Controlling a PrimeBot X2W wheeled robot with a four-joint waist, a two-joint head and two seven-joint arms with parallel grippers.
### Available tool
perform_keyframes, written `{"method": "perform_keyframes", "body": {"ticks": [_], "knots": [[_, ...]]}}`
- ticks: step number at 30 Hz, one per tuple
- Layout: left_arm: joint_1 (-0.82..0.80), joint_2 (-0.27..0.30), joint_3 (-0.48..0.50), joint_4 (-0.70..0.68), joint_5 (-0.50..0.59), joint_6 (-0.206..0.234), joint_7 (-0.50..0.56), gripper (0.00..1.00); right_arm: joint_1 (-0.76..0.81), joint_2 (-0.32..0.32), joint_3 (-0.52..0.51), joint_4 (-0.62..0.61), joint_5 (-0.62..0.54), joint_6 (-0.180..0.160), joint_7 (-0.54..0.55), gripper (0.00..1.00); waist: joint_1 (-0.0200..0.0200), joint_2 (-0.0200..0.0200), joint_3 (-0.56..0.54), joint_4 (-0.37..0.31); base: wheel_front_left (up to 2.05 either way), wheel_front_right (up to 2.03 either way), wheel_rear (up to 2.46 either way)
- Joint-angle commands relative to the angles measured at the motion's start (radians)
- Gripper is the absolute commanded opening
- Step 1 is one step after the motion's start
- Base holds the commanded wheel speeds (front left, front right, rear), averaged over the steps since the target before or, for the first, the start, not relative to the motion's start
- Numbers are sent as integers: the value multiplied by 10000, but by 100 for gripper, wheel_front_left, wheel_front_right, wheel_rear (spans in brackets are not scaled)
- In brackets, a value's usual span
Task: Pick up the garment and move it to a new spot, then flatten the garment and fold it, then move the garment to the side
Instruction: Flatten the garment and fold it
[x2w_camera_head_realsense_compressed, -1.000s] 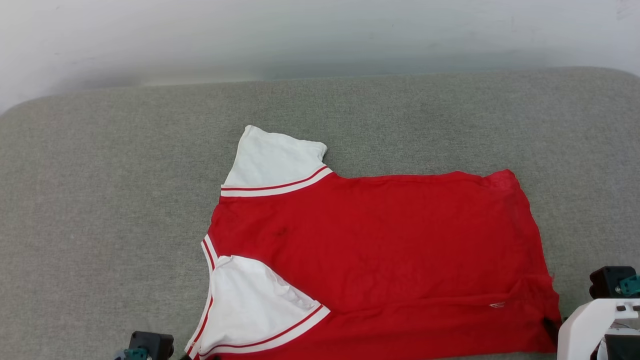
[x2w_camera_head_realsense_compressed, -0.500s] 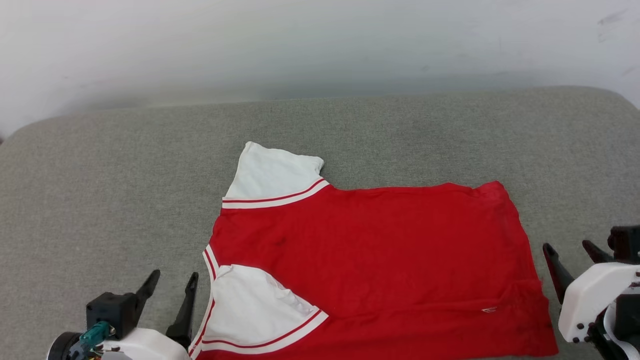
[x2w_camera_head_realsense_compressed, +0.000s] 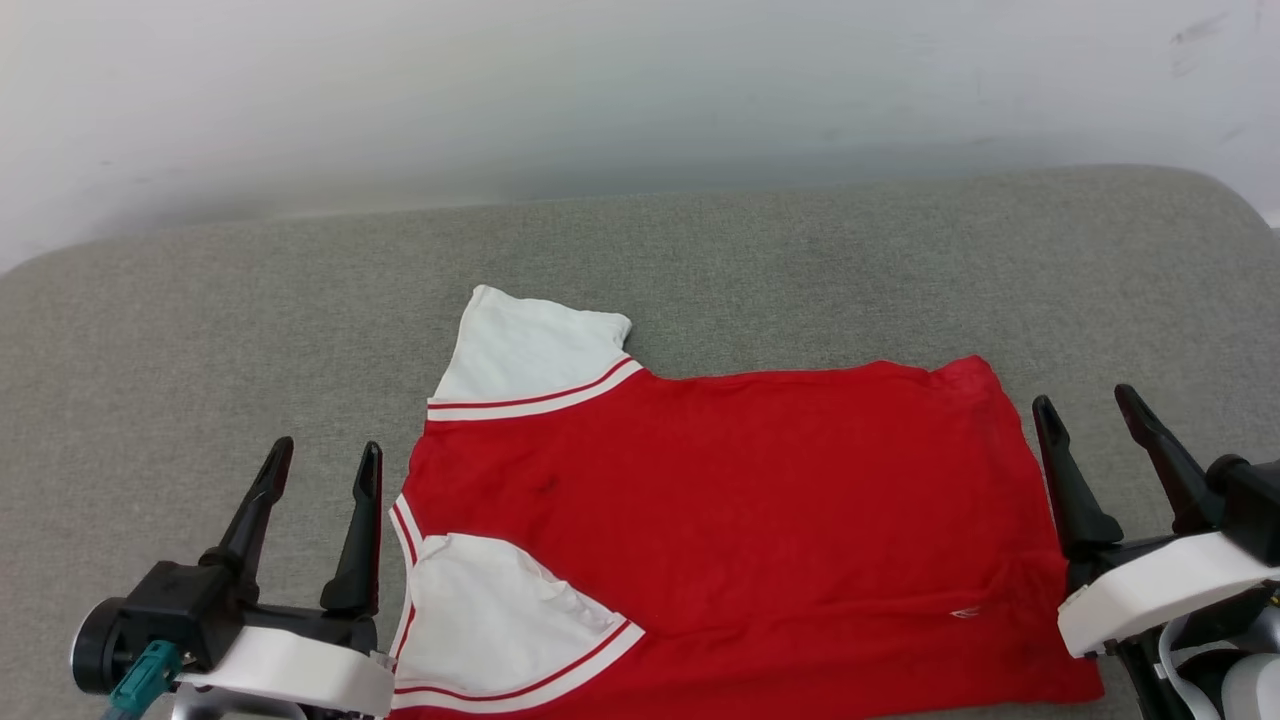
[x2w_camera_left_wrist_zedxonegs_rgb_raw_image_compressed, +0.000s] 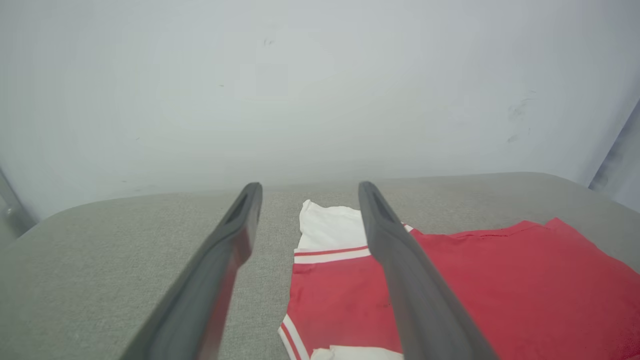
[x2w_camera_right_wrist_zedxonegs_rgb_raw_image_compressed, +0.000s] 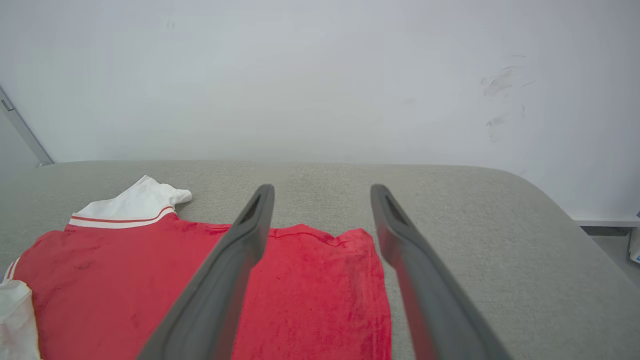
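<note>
The garment, a red T-shirt with white sleeves and red-and-white trim, lies spread flat on the grey padded surface, neck end to the left, one sleeve folded over its near left corner. My left gripper stands open just left of the shirt, with nothing between its fingers. At the shirt's right edge my right gripper is open too, lifted clear of the hem. The left wrist view shows the garment behind the right finger. In the right wrist view the garment lies left of and under the fingers.
A pale wall rises right behind the grey surface. Bare grey surface extends to the left, right and back of the shirt. The surface's rounded right corner drops off toward a floor edge.
Both grippers opened, letting go of the shirt's near edge, and rose into view beside it. The head camera shifted a little; the shirt lies as before.
</note>
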Motion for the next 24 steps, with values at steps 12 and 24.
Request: {"method": "perform_keyframes", "body": {"ticks": [12, 24], "knots": [[-1267, -122, 1020, 820, 279, -1992, 341, 100, -624, 438, 206, 196, -373, -4, -1320, 100, 0, -1, 1013, -701, 0, 0, 0], [-4985, 2052, 1019, 2635, -1331, -3194, 5005, 100, -1316, 945, 730, 476, -383, -4, -2082, 100, 0, -1, 2747, -2296, 0, 0, 0]]}}
